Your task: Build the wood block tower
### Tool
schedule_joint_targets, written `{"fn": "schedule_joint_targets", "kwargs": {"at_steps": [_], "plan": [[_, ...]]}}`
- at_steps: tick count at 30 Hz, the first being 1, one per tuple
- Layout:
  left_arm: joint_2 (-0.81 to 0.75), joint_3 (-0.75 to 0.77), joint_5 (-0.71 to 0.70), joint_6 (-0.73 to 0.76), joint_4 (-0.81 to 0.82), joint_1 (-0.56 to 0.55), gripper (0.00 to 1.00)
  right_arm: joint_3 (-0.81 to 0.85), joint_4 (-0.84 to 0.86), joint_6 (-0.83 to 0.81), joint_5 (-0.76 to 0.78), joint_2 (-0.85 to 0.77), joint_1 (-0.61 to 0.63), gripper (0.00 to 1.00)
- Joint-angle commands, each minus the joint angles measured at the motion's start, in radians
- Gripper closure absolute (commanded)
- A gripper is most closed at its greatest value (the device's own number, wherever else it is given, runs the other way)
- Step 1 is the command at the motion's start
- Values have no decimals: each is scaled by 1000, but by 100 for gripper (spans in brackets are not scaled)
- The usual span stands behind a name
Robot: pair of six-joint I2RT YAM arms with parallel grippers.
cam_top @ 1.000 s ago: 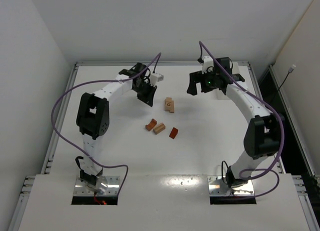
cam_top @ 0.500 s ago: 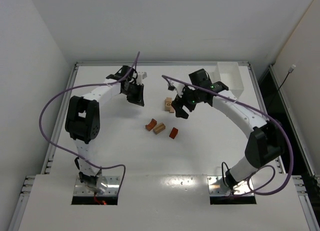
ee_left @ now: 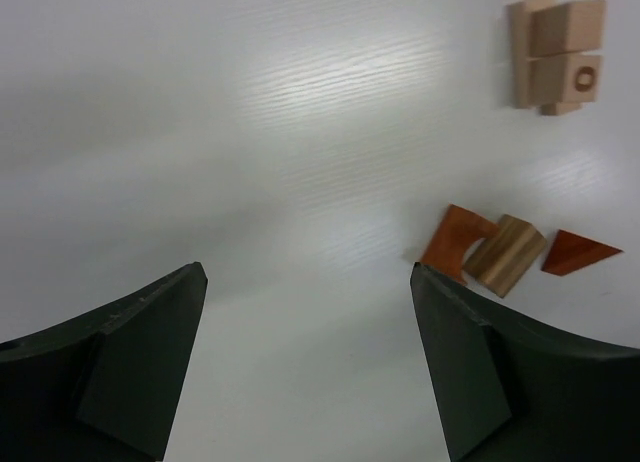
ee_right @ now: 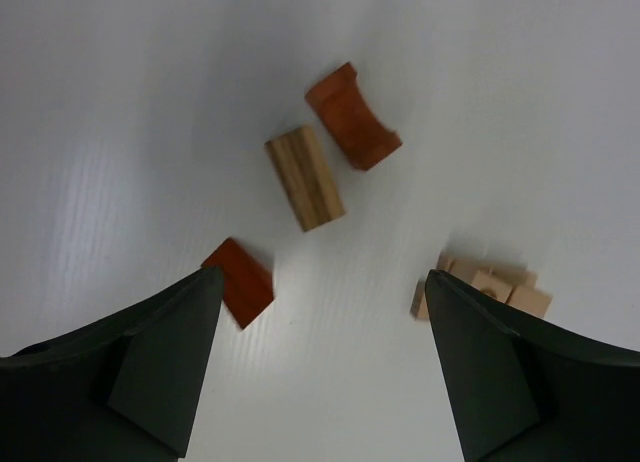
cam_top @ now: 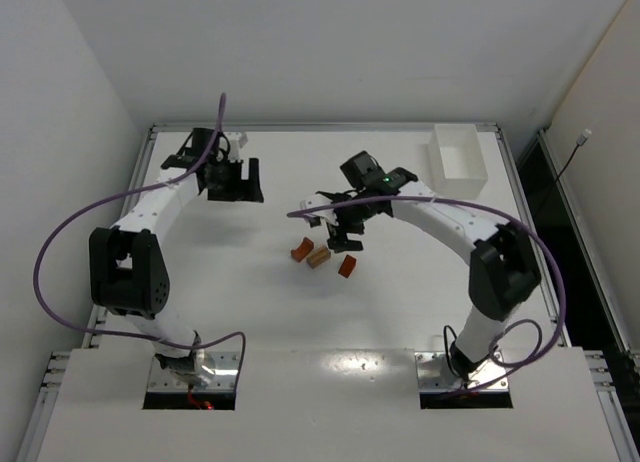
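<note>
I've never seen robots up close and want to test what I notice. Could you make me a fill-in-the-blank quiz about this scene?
1. The left gripper and the right gripper are both ___ and hold nothing.
2. ___ reddish-brown wooden pieces lie loose, one on either side of the striped tan wooden block.
3. The white rectangular tray stands on the ___ arm's side.

Missing words: open; two; right.
</note>
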Motion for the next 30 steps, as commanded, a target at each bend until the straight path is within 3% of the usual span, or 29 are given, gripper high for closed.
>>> {"fn": "schedule_joint_targets", "kwargs": {"at_steps": [1, 9, 19, 30], "plan": [[-48, -19, -25, -6, 5, 59, 19, 143, -55, -124, -105, 122, 41, 22], [-48, -10, -5, 5, -25, 132, 19, 248, -116, -145, -83, 277, 85, 43], [3, 12, 62, -4, -25, 178, 19, 122, -34, -187, 53, 286, 133, 44], [52, 64, 84, -4, -34, 179, 19, 165, 3, -169, 106, 332, 133, 44]]}}
